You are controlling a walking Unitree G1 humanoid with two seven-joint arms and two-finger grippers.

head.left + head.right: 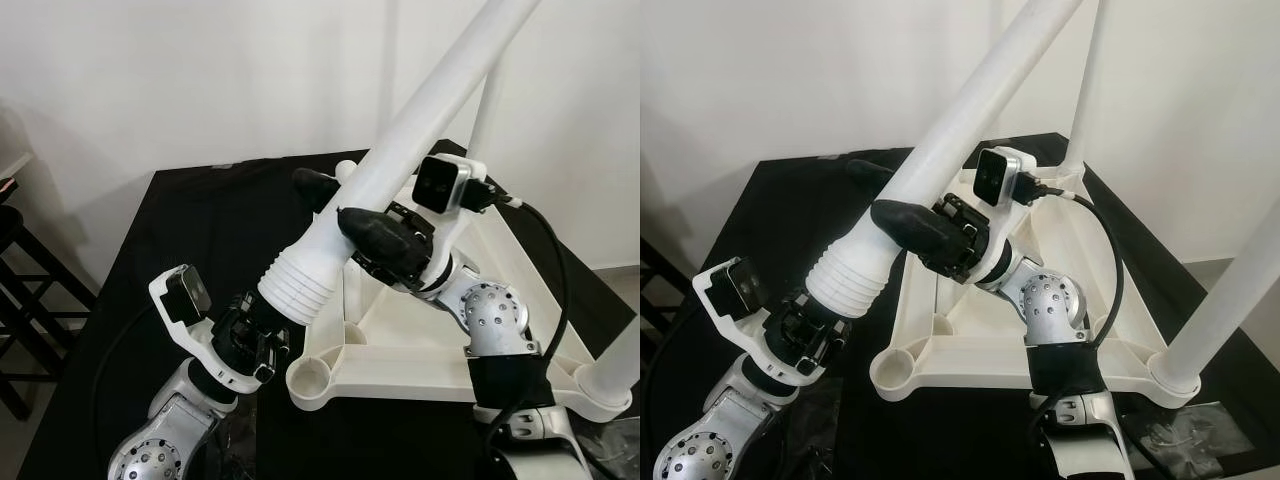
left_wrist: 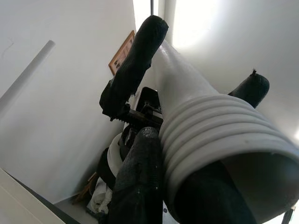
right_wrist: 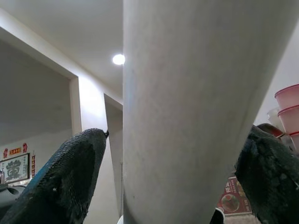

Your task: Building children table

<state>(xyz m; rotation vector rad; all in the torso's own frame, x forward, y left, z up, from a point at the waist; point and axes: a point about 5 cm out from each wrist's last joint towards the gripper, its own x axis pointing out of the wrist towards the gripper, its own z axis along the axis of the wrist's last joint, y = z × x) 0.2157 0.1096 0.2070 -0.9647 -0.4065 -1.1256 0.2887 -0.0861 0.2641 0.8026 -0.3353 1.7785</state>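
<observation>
While the white rectangular tabletop [image 1: 420,345] lies upside down on the black surface [image 1: 200,230], two legs already stand in its corner sockets, the far leg [image 1: 487,105] and the near right leg [image 1: 618,360]. The third leg [image 1: 400,140] is held tilted above the empty near left socket [image 1: 312,378], its ribbed end not yet seated. The right gripper [image 1: 335,195] has its fingers spread around the shaft, one each side. The left gripper [image 1: 258,335] clasps the ribbed end between its fingers. By my judgement about half is done; seating this leg and a fourth one remains. No brand or label is readable on the parts.
</observation>
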